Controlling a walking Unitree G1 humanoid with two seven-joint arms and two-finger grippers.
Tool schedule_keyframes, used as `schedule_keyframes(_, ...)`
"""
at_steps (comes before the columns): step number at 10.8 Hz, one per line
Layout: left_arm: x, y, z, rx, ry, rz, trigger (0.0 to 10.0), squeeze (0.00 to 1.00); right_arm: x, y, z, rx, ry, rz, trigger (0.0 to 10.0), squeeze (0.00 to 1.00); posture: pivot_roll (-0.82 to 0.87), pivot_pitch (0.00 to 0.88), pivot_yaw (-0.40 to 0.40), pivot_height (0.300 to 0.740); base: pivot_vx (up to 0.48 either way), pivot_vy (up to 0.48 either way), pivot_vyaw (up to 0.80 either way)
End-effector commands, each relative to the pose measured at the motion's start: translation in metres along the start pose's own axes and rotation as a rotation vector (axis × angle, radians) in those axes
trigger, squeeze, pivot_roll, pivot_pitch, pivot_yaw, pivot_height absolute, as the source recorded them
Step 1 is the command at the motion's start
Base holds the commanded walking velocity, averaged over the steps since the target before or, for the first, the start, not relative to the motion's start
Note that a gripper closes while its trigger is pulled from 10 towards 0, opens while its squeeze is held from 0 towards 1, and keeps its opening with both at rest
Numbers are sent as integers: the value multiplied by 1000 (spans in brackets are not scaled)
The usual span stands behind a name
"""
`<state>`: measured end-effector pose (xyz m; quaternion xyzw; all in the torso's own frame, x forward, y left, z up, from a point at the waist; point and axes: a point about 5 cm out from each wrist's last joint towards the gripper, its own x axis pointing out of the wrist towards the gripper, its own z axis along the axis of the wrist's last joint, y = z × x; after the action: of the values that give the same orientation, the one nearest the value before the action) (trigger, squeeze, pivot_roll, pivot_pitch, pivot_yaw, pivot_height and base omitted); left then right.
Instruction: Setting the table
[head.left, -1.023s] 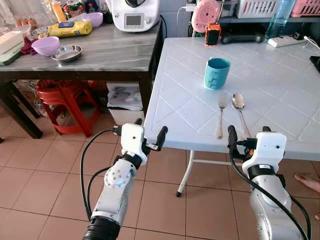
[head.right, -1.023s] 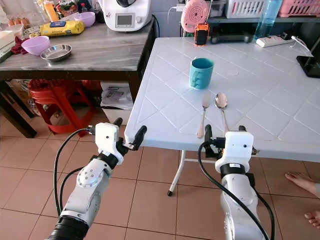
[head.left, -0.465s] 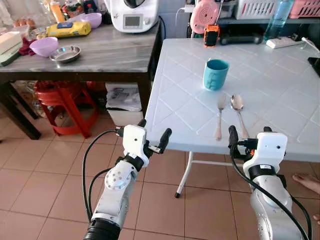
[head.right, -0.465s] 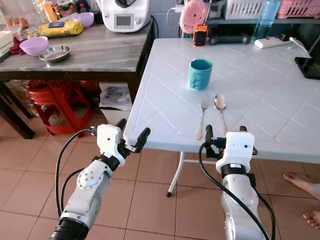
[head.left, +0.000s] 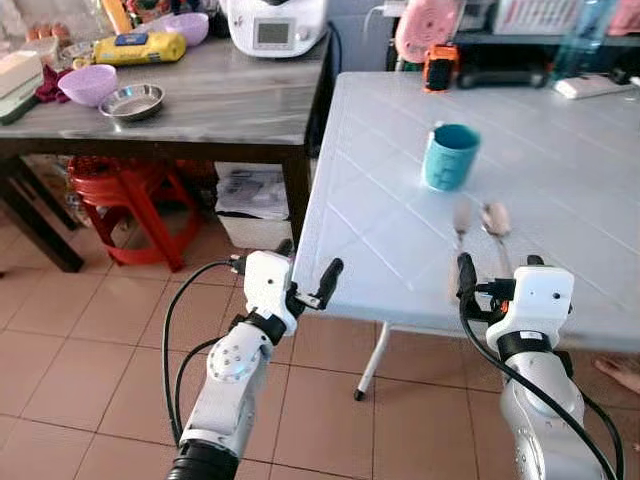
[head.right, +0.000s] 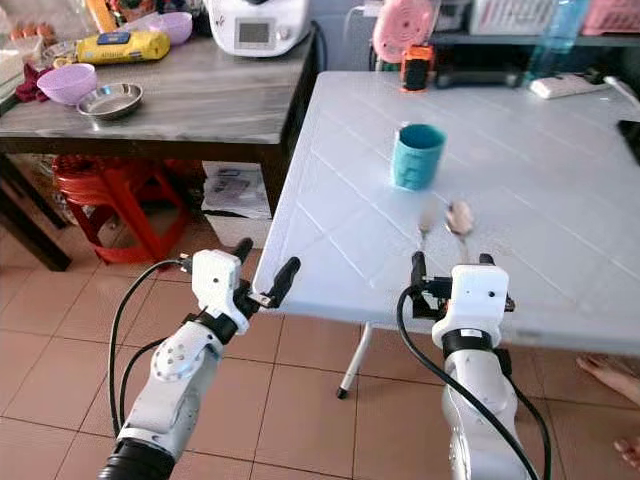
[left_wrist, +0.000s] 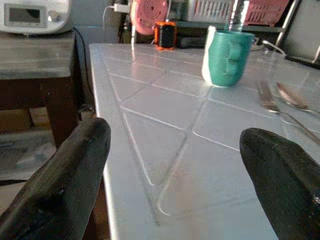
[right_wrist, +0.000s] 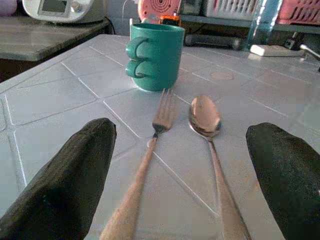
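Observation:
A teal mug (head.left: 449, 157) stands on the white plastic table (head.left: 370, 210). Just in front of it a fork (right_wrist: 150, 150) and a spoon (right_wrist: 206, 117) lie side by side, handles toward the near edge. My left gripper (head.left: 308, 268) hovers open at the table's near left corner, empty. My right gripper (head.left: 497, 275) is open at the near edge, above the tabletop, its fingers (right_wrist: 65, 185) spread either side of the fork and spoon without touching them.
A dark wooden side table (head.left: 200, 100) on the left carries a purple bowl (head.left: 88, 83), a steel bowl (head.left: 133, 101), a yellow packet (head.left: 140, 47) and a white appliance (head.left: 275, 25). A red stool (head.left: 120, 195) sits beneath. A person's foot (head.left: 620, 372) is at the lower right.
The head camera has shifted and the picture is now blurred, so the table sits a little lower and to the right. Both grippers stay open in the same pose.

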<state>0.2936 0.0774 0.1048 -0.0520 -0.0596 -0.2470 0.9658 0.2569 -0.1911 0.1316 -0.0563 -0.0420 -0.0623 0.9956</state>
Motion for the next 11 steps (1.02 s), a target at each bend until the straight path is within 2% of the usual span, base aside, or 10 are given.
schedule_keyframes(1,-1,-1,2,0,-5,-11,10000,0,-2,0,0,2,4,-5,10000,0,-225,89,75,740,337,0,0)
schedule_keyframes(6,-3,-1,1,0,6,-14,10000,0,-3,2,-2,6,10,-3,10000,0,-221,96,76,740,328,0,0)
schedule_keyframes(7,-3,0,1,-15,2,-6,10000,0,-3,3,-1,8,10,-2,10000,0,-219,98,78,740,0,0,0)
schedule_keyframes(9,-13,-2,-5,41,45,-101,10000,0,-4,7,-2,16,11,3,10000,0,-218,99,81,740,0,0,0)
schedule_keyframes(11,-18,5,-5,53,54,-102,10000,0,-4,6,-1,22,11,0,10000,0,-219,101,85,740,0,0,0)
